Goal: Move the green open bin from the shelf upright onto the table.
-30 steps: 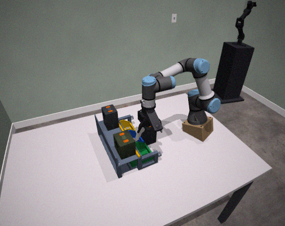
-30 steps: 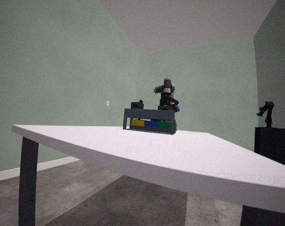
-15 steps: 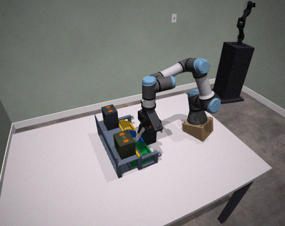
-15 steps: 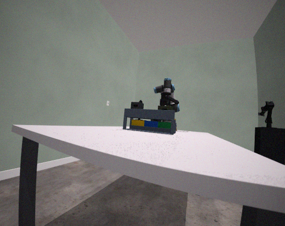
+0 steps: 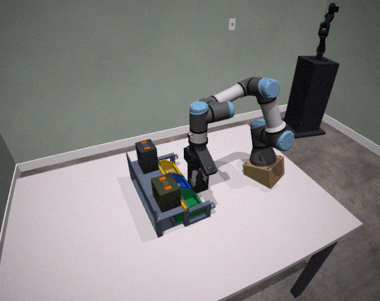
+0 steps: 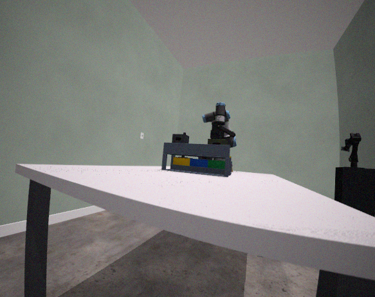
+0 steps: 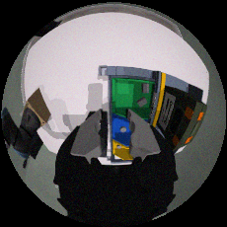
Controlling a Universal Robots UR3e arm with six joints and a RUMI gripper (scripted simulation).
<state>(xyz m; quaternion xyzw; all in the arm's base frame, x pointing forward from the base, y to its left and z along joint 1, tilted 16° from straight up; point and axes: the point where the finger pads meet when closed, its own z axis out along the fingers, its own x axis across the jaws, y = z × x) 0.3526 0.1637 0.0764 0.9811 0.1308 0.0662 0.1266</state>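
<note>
White table point(image 5: 87, 254) point(image 6: 198, 196) point(image 7: 64, 59) | end effector point(image 5: 195, 183) point(image 6: 218, 136) point(image 7: 113, 110): partly open, grasping nothing | green bin point(image 5: 195, 201) point(image 6: 216, 164) point(image 7: 123, 94) shelved between blue bin point(image 5: 183, 182) point(image 6: 199, 163) point(image 7: 118, 133) and shelf end point(image 5: 197, 217) point(image 6: 228, 165) point(image 7: 133, 71)

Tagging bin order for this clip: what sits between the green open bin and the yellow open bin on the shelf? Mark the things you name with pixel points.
A blue bin point(image 5: 183, 183) point(image 6: 199, 163) point(image 7: 116, 126) sits between them; the exterior view shows it most plainly.

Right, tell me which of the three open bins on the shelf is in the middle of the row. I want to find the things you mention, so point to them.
The blue bin point(image 5: 184, 183) point(image 6: 199, 163) point(image 7: 116, 134): it alone has a neighbor on each side, yellow point(image 5: 175, 167) point(image 6: 181, 161) point(image 7: 120, 151) and green point(image 5: 191, 200) point(image 6: 216, 164) point(image 7: 123, 90).
</note>
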